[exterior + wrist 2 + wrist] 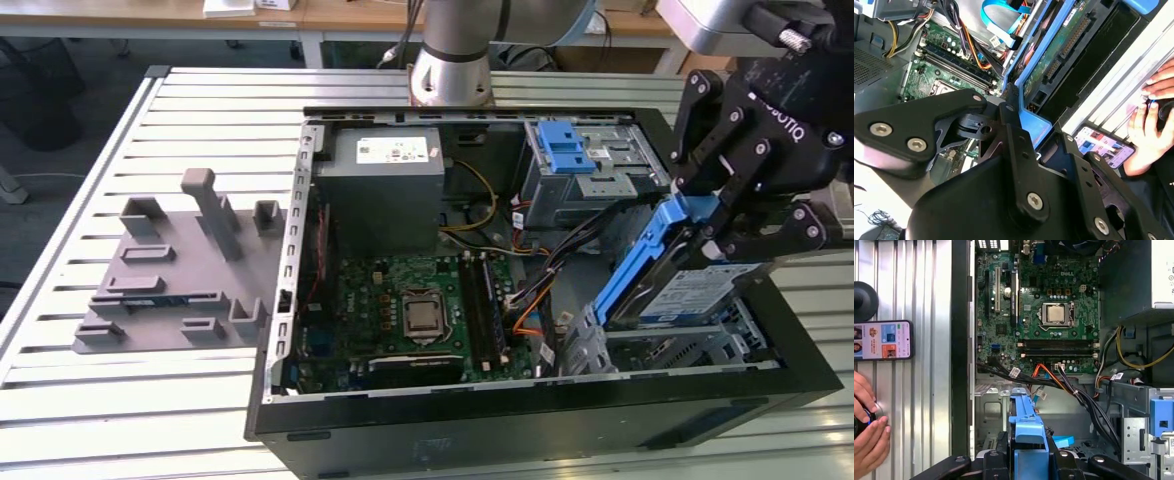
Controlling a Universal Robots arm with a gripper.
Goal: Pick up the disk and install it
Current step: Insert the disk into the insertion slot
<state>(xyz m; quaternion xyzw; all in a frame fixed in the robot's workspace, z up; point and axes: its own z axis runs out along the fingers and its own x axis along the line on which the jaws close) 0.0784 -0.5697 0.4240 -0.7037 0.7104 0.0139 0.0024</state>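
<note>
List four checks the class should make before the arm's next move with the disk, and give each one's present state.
1. Grip: gripper shut on the disk: ok.
2. Disk seated in the drive cage: not ok; it is tilted, upper end raised.
3. Black cables clear of the cage: cannot tell.
4. Person's hand outside the computer case: ok, beside a phone.
</note>
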